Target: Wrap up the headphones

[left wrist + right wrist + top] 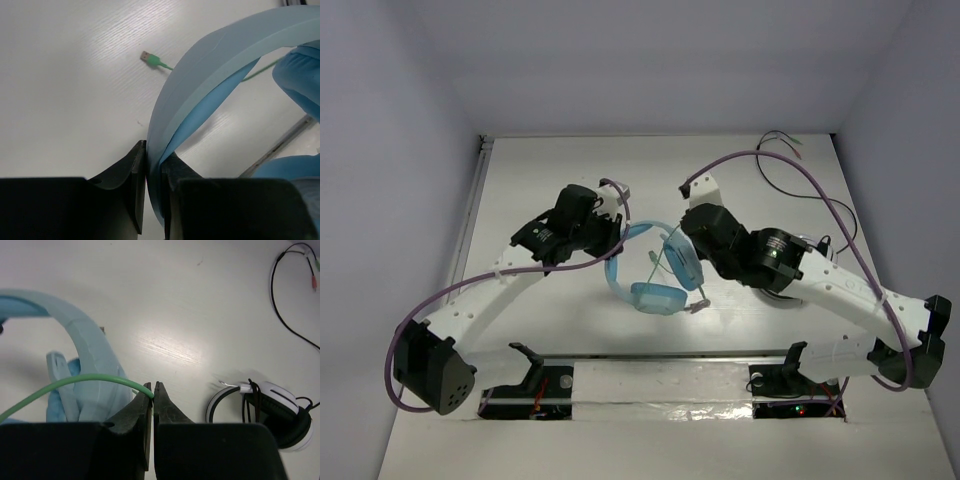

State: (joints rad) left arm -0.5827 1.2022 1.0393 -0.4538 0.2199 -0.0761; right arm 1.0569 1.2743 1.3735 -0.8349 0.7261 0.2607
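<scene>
Clamped in the left gripper (152,172), the headphones' (650,268) headband arches rightward; right gripper (152,392) pinches the cable (75,382).

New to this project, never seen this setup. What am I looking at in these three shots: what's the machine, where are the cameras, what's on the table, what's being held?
Two robot arms are bolted at the near edge of a white table. The wide shot comes from a fixed camera above and behind them. The other two come from cameras on each wrist, looking out past that arm's own two fingers.

The light blue headphones sit between the arms. The left end effector is shut on their headband, which the left wrist view shows pinched between the fingers. The right end effector is shut on their thin green cable. The cable's plug lies loose on the table.

Also on the table: a thin black cable with coloured tips at the far right, and a black-and-white headset near the right arm.
</scene>
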